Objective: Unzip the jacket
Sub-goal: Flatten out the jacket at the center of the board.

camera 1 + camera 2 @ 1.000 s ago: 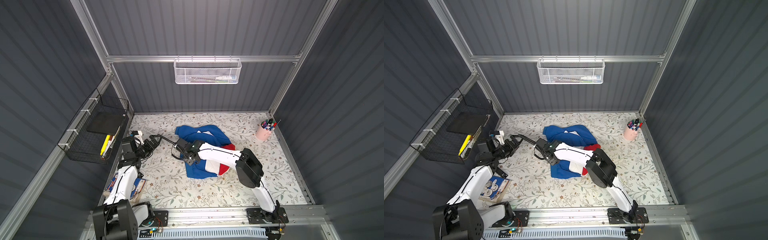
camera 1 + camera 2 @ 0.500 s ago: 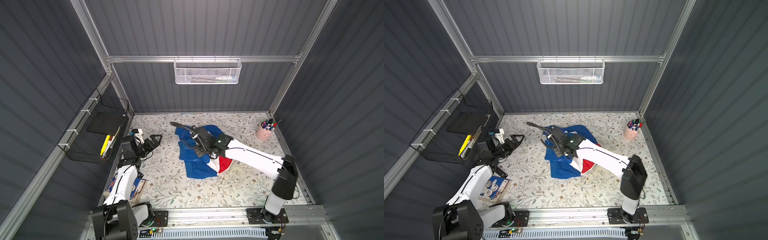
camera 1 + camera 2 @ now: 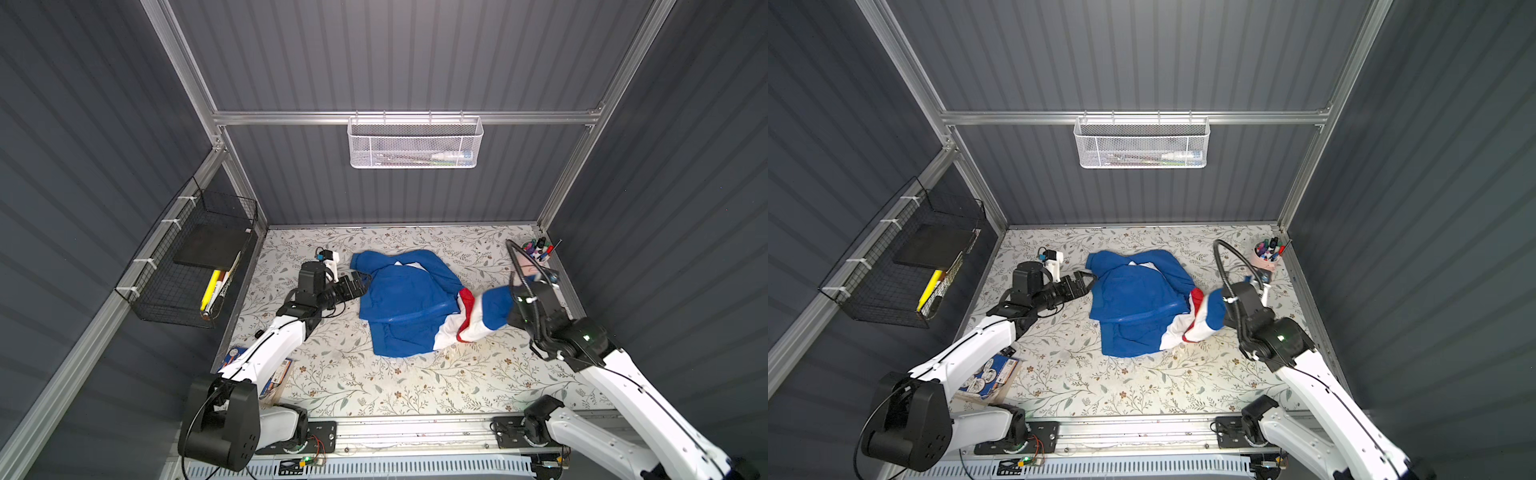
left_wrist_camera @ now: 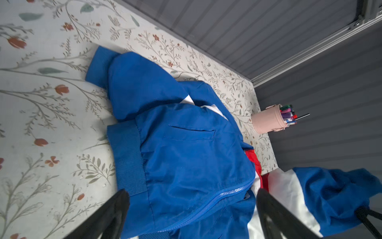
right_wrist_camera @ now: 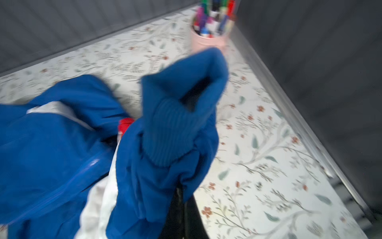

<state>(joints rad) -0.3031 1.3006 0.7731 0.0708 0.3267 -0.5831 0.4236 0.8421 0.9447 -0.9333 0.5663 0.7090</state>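
Blue jacket lies crumpled on the floral table, between the two tools. Its body is flat and one sleeve is held up off the surface.

The left gripper sits low over the table with its jaws spread wide and nothing clamped. Its fingertips are right at the jacket's nearest edge; whether they touch the cloth I cannot tell. In the left wrist view the two black fingers stand well apart. The ribbed hem band is just ahead of one, and the white band of the raised sleeve is just ahead of the other. The zipper runs slantwise across the gap between them. Its teeth are meshed along the whole stretch that shows.

The right gripper is clenched tight on a fold of the blue sleeve. The ribbed cuff stands up just beyond its fingertips, open end uppermost — this view is motion-blurred, so the finer detail is lost. In both top views the fabric hides the fingertips. The sleeve end bunches against the wrist, and the red and white bands sag from it toward the jacket's body.

A pink pen cup stands past the raised cuff, farther out from the right gripper, near the table's corner and apart from the cloth.
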